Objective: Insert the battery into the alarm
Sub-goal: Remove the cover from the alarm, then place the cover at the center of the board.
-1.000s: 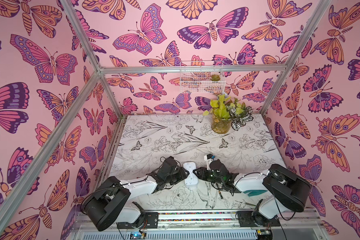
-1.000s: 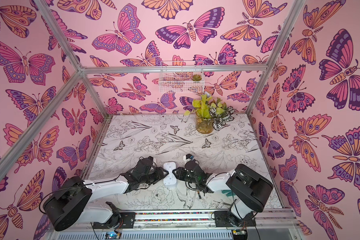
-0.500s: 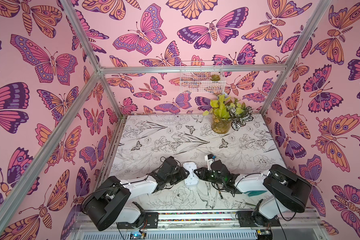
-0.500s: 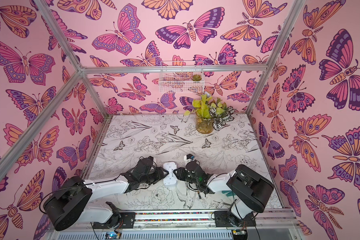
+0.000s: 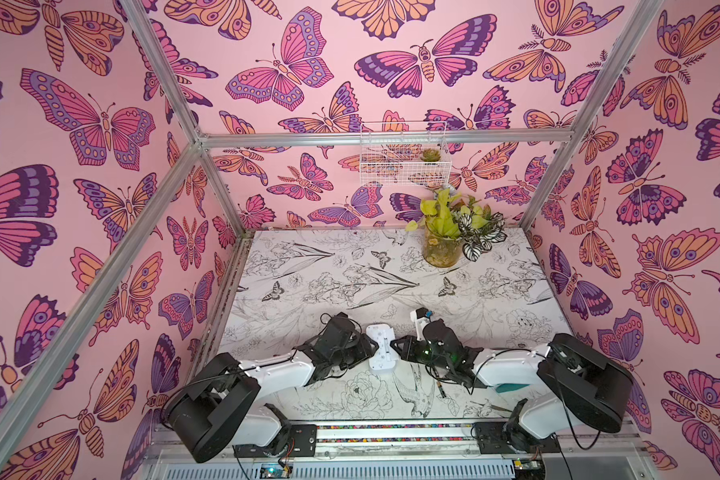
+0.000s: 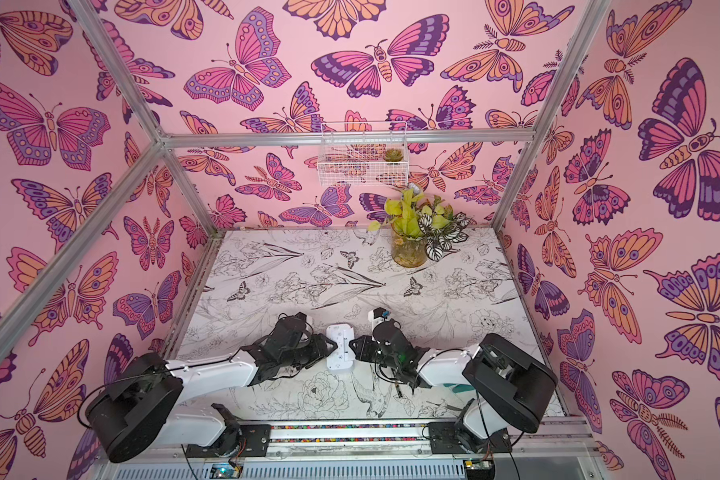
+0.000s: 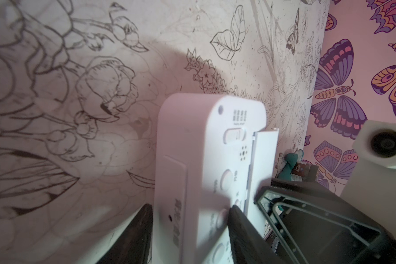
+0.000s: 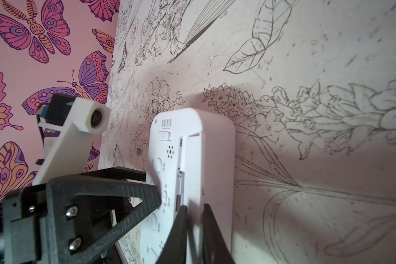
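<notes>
White plastic alarm [image 5: 381, 347] lies lower centre in both top views, clamped by my left claw [image 7: 190, 206]. My right claw [image 8: 193, 206] pinches its raised battery cover [image 8: 193, 160]; I should swing it gently, without twisting.

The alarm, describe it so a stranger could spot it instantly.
On the flower-printed table, look at the middle of the front edge. Held between the left gripper and right gripper is the alarm, a rounded-rectangle slab, its battery cover raised. Unlike the black grippers beside it and the green plant jar at the back, it is plain white.
</notes>
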Motion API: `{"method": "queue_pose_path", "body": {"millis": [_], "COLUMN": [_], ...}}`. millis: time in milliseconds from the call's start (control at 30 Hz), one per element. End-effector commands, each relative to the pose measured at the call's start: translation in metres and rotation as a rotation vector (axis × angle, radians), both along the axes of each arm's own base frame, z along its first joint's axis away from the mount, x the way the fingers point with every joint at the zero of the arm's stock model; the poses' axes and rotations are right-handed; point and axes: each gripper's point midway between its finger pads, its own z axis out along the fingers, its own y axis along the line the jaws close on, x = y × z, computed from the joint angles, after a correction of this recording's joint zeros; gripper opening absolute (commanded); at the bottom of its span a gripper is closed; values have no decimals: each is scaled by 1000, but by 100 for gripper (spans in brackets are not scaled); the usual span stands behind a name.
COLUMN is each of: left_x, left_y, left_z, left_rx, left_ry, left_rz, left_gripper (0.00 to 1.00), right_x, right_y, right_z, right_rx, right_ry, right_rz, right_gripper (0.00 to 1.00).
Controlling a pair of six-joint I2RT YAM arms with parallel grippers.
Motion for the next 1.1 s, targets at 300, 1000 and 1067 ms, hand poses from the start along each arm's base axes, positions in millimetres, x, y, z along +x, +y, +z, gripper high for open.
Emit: {"method": "queue_pose_path", "body": {"millis": [300, 1000, 1067], "left_x": [-5, 1, 0], "left_y": [11, 22, 23], "left_z": [-7, 26, 26], "left_rx": [85, 110, 110], "left_ry": [17, -79, -81], "left_rz": [-9, -4, -2], "left_gripper": [57, 79, 79], "right_x": [-5, 35, 40], "right_y": [-3, -121, -124], "right_z": [15, -4, -4], "right_rx": [-22, -291, -289], "right_ry": [-5, 82, 84], "right_rz": [27, -238, -250], "right_gripper": [1, 0, 0]}}
